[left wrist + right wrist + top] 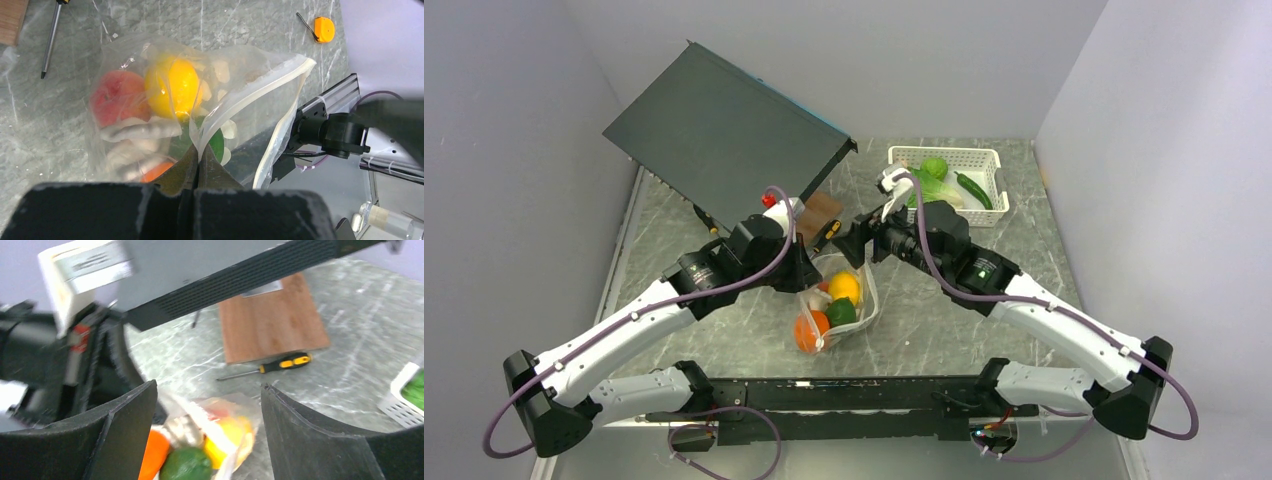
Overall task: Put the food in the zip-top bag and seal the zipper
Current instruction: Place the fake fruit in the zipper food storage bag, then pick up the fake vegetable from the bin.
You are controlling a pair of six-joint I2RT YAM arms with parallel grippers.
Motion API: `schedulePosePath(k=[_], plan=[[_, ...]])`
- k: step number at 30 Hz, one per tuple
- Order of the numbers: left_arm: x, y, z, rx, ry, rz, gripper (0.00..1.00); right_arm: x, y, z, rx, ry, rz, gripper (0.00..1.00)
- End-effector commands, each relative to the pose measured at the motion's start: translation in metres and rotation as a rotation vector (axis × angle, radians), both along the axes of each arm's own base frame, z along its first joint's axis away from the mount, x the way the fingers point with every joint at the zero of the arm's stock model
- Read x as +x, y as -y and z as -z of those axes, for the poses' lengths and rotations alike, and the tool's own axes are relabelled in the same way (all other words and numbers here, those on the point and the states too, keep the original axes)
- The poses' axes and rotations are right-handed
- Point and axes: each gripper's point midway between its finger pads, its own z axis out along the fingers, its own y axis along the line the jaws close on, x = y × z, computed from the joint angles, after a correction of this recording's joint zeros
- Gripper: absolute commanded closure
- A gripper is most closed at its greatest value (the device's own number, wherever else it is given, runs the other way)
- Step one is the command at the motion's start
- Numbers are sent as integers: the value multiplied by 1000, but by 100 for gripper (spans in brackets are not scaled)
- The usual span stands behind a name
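- No writing can be read; a label on a white block at 11 o'clock in the right wrist view is too blurred to make out.
- The desk (944,310) has a grey-green marbled top, with plain pale walls on three sides.
- One clear bag (871,300) lies at the desk's centre, between the two arms, its mouth gaping.
- Five foods show inside it: one orange (809,330), one yellow fruit (845,287), one green piece (841,312), one whitish piece and one peach (117,97).
- The white zipper (260,89) runs along the mouth edge and is not pressed together.
- The left claw (197,155) is closed, pinching the bag's film at the mouth.
- The right claw (207,385) stands wide apart just above the bag, gripping nothing.
- One white slotted basket (944,150) sits at 1 o'clock from the bag, holding three green items: a round one (935,167), a leafy one (939,190) and a chili (972,188).
- One dark flat box (724,130) lies tilted at 11 o'clock.
- One wooden board (272,320) and one screwdriver (280,362) lie at 12 o'clock from the bag.
- One orange tape measure (324,29) lies on the desk.
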Motion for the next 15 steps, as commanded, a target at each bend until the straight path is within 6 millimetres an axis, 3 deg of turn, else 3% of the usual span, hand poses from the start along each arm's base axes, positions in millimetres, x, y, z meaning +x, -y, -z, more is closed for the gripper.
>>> schedulePosePath(k=[1,8,15], plan=[[3,-1,-16,-25,59,5,100,47,35,-23,43,24,306,24],[3,-1,-17,-17,71,14,100,103,94,-36,50,17,566,24],[5,0,-17,-7,87,26,100,162,170,-22,8,-11,872,24]])
